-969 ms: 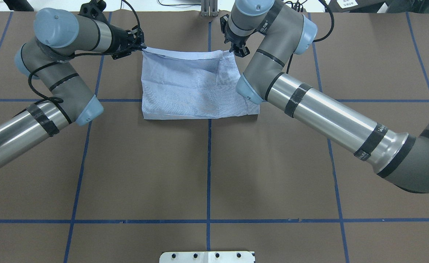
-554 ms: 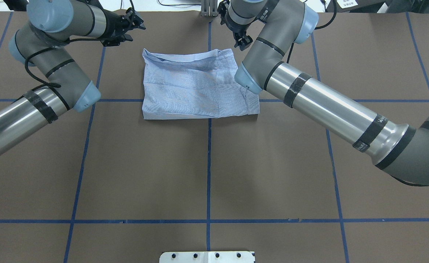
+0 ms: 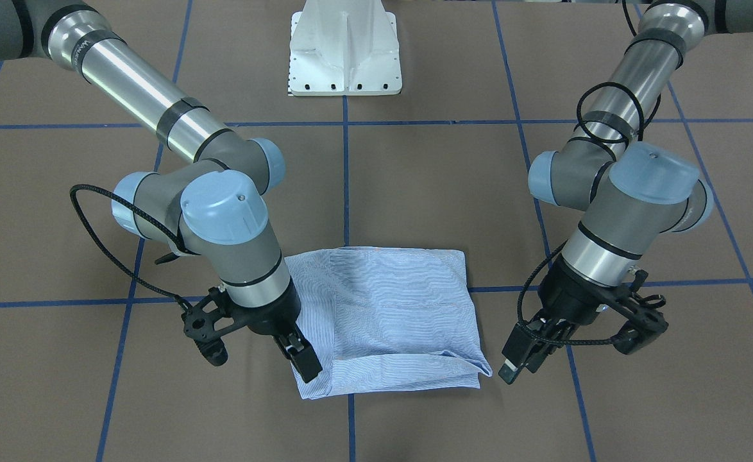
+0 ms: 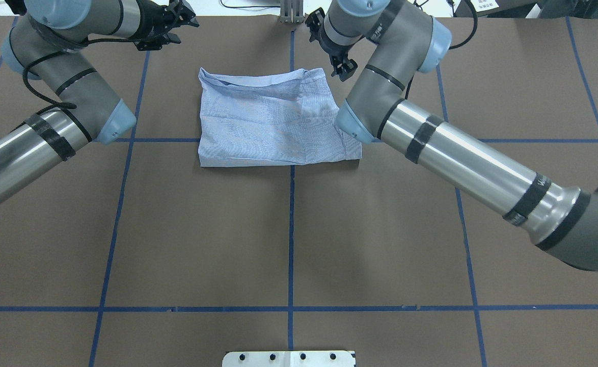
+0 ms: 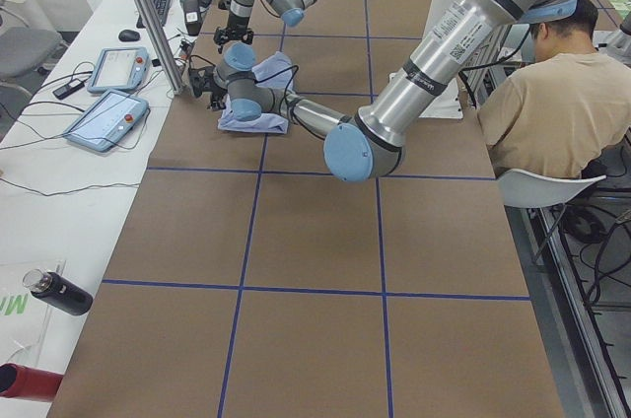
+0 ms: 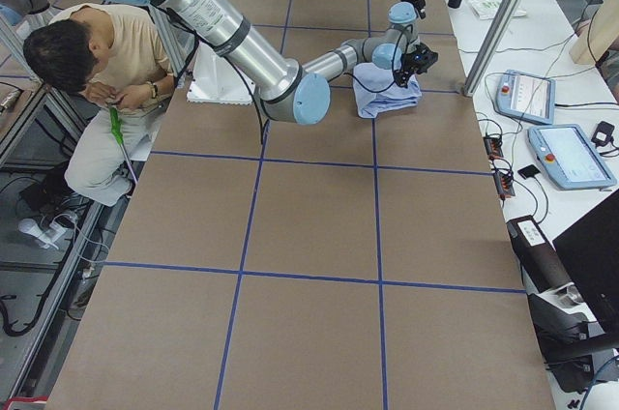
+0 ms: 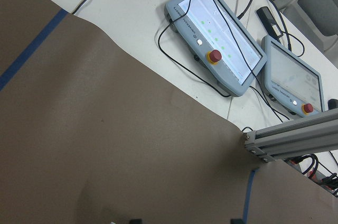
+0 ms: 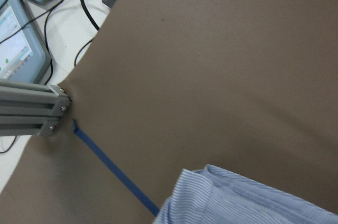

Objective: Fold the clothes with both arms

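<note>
The light blue striped shirt (image 4: pixel 273 122) lies folded into a rough rectangle on the brown table (image 4: pixel 289 229), with its loose edges on the far side. It also shows in the front view (image 3: pixel 389 314), and one corner of the shirt (image 8: pixel 248 197) appears in the right wrist view. My left gripper (image 4: pixel 186 21) hovers open beyond the shirt's far left corner, clear of the cloth; in the front view the left gripper (image 3: pixel 516 367) holds nothing. My right gripper (image 4: pixel 344 70) stands open just off the far right corner; in the front view the right gripper (image 3: pixel 306 367) is over the cloth's edge.
The white pedestal base (image 3: pixel 344 51) stands at the robot's side of the table. An aluminium post (image 4: pixel 291 12) rises at the far edge. Teach pendants (image 7: pixel 216 49) and cables lie beyond it. A seated person (image 5: pixel 562 93) is beside the table. Blue tape lines grid the table.
Both grippers have let go of the shirt's far edge, which dropped flat onto the table. The left gripper has moved up, farther out and to the left, and the right gripper has lifted off the corner.
</note>
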You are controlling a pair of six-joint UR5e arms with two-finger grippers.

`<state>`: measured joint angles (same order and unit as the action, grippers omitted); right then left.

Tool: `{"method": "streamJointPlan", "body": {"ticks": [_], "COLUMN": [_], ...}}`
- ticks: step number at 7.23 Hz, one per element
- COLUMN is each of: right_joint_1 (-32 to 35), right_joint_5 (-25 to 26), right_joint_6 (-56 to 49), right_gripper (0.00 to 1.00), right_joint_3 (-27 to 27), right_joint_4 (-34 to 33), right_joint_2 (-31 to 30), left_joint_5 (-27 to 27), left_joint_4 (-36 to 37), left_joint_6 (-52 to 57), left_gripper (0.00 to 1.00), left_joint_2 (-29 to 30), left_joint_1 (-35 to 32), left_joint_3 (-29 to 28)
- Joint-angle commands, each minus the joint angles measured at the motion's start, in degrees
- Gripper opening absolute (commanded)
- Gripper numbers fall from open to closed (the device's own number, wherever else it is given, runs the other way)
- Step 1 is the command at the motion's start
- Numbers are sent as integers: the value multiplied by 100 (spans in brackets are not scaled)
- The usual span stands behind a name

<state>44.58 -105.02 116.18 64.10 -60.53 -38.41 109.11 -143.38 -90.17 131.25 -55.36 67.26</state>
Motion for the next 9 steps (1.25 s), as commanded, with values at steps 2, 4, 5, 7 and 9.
{"method": "streamJointPlan", "body": {"ticks": [2, 4, 5, 7, 9], "right_joint_1": [-652, -652, -695, -608, -634], "right_joint_5": [930, 852, 878, 677, 719], "right_joint_6": [-8, -34, -156, -281, -228], "right_gripper": [100, 100, 100, 100, 100], "right_joint_3": [972, 1533, 1553, 2077, 2239], "right_joint_4": [-2, -46, -11, -412, -880], "right_joint_2": [-825, -1298, -1483, -1459, -1048], "left_joint_5": [155, 163, 163, 294, 453], "left_joint_4": [-6, 3, 3, 64, 73], "left_joint_6": [70, 61, 61, 61, 70], "left_gripper": [64, 64, 64, 64, 64], "left_joint_2": [-29, -20, -20, -29, -38], "left_joint_1": [-54, -54, -46, -54, -133], "left_joint_3": [15, 15, 15, 111, 121]}}
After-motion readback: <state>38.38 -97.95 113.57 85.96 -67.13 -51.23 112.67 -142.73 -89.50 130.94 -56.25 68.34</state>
